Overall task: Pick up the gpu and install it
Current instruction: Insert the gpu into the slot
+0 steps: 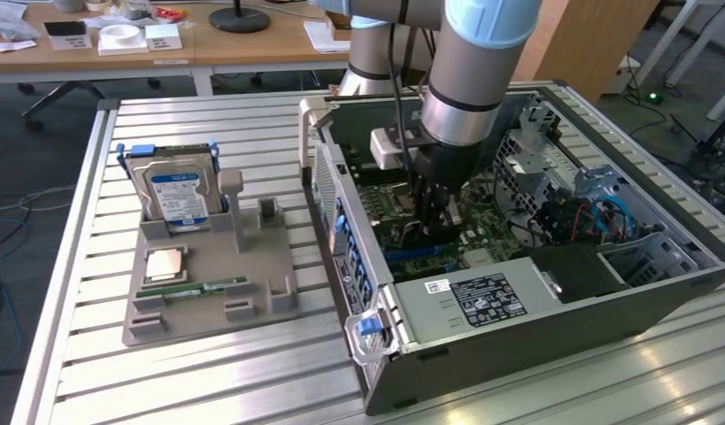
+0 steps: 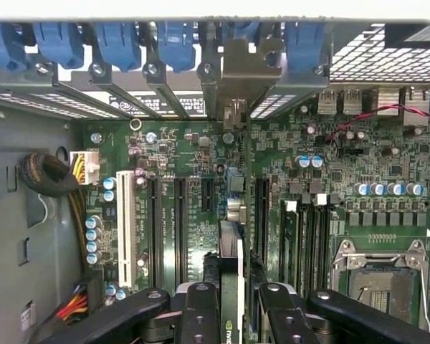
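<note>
The gpu (image 2: 231, 247) shows edge-on in the wrist view, standing upright over the green motherboard (image 2: 165, 143). Its silver end bracket (image 2: 241, 68) reaches up to the row of rear slot openings in the case. My gripper (image 2: 233, 304) is shut on the card, one black finger (image 2: 201, 312) pressing on each side. In the exterior view my gripper (image 1: 431, 226) reaches down inside the open computer case (image 1: 574, 310), low over the board. Whether the card's lower edge sits in a slot is hidden.
Long dark expansion slots (image 2: 180, 222) and a white slot (image 2: 125, 226) lie beside the card, and the processor socket (image 2: 380, 276) lies further off. Outside the case, a grey holder (image 1: 238, 297) carries a hard drive (image 1: 179, 195), a chip (image 1: 164, 264) and a memory stick (image 1: 195, 289).
</note>
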Robot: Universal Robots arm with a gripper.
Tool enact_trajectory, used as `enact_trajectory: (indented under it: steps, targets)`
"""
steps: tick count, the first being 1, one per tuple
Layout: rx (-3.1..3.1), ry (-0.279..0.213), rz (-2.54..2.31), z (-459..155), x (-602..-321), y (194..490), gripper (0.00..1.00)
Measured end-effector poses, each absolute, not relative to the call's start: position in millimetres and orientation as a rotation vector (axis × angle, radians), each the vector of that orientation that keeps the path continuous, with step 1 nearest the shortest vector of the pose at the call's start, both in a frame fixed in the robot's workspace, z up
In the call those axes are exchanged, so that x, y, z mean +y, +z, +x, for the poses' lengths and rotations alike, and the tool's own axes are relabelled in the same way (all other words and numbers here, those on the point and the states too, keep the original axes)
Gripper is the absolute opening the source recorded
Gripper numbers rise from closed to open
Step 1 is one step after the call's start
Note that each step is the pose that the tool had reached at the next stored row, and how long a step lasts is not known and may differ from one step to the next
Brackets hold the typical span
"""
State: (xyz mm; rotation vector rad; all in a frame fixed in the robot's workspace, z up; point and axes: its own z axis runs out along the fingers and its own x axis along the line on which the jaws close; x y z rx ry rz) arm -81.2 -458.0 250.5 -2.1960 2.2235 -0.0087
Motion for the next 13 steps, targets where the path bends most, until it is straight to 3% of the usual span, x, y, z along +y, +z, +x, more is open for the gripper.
enact_trajectory:
  steps: [13]
  targets:
    - [2.224, -0.009, -2.196, -81.9, -458.0, 245.9, 0.26]
